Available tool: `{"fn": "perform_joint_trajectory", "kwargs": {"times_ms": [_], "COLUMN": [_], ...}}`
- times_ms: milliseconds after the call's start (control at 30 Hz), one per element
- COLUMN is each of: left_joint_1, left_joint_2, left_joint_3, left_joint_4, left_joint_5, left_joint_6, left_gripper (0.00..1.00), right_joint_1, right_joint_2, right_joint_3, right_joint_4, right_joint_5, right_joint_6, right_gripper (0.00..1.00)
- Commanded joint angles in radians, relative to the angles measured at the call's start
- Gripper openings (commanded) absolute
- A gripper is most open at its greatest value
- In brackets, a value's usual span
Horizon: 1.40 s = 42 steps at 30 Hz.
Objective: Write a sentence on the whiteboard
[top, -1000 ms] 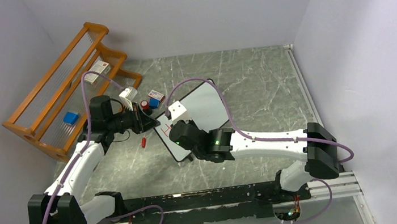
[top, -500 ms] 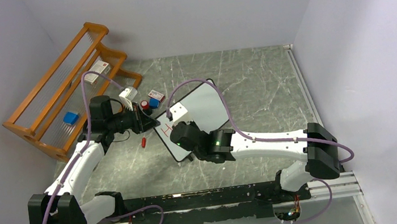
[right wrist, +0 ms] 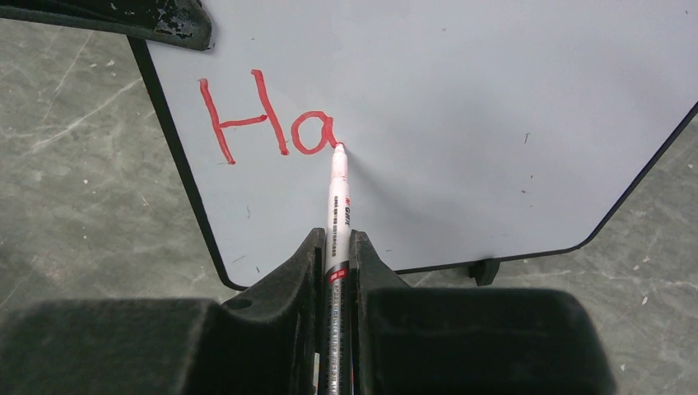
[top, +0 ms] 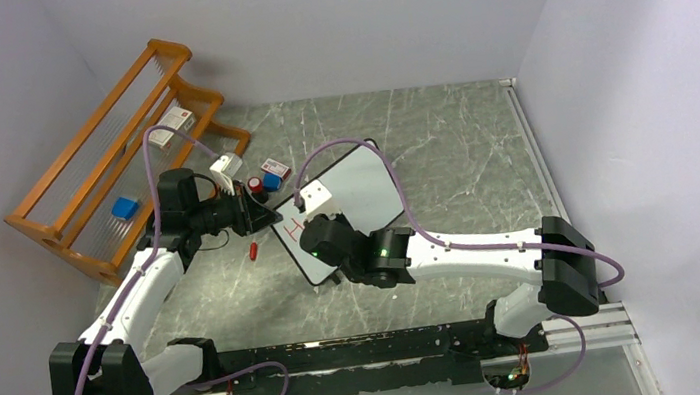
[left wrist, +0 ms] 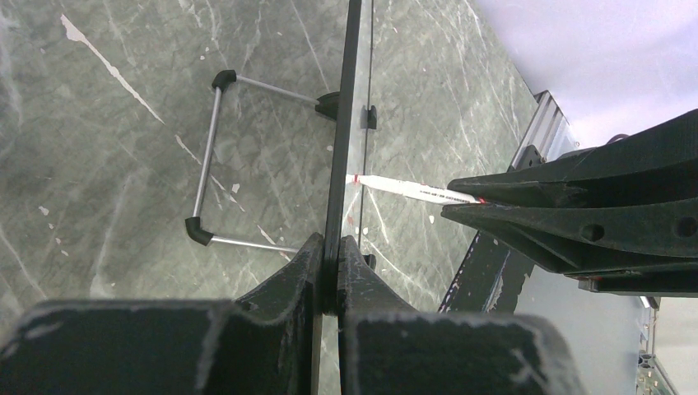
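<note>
The whiteboard (top: 358, 199) stands tilted on the table on a wire stand (left wrist: 210, 156). My left gripper (top: 262, 214) is shut on its left edge; in the left wrist view the fingertips (left wrist: 330, 243) pinch the thin black frame (left wrist: 344, 123) seen edge-on. My right gripper (right wrist: 334, 243) is shut on a white marker (right wrist: 338, 197) with a red tip. The tip touches the board (right wrist: 461, 123) at the end of the red letters "Ha" (right wrist: 263, 119), the sentence as it stands. From the left wrist the marker (left wrist: 411, 191) pokes out of the right fingers (left wrist: 576, 206).
A wooden rack (top: 120, 165) stands at the back left, holding a blue block (top: 126, 207). Small boxes (top: 270, 174) and a dark jar (top: 254, 184) sit behind the left gripper. A red cap (top: 253, 251) lies on the table left of the board. Purple cables loop over both arms.
The right gripper has shifted slightly along the board with the marker. The left arm and the board have stayed still.
</note>
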Motion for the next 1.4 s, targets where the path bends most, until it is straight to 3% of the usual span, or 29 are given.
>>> {"fn": "perform_joint_trajectory", "kwargs": {"times_ms": [0, 267, 1367], "left_joint_1": [0.0, 0.001, 0.001], "left_joint_2": [0.021, 0.022, 0.029], "left_joint_3": [-0.006, -0.006, -0.005], "left_joint_4": [-0.03, -0.028, -0.026], "left_joint_5": [-0.032, -0.032, -0.028], "left_joint_6": [0.017, 0.016, 0.016], "left_gripper": [0.05, 0.05, 0.05], "right_joint_1": [-0.009, -0.01, -0.043], "right_joint_2": [-0.029, -0.089, -0.02], "right_joint_3": [-0.01, -0.029, 0.02], "right_joint_4": [0.015, 0.038, 0.078], "right_joint_5": [0.034, 0.002, -0.017], "right_joint_6": [0.011, -0.001, -0.034], "right_gripper": [0.0, 0.0, 0.0]}}
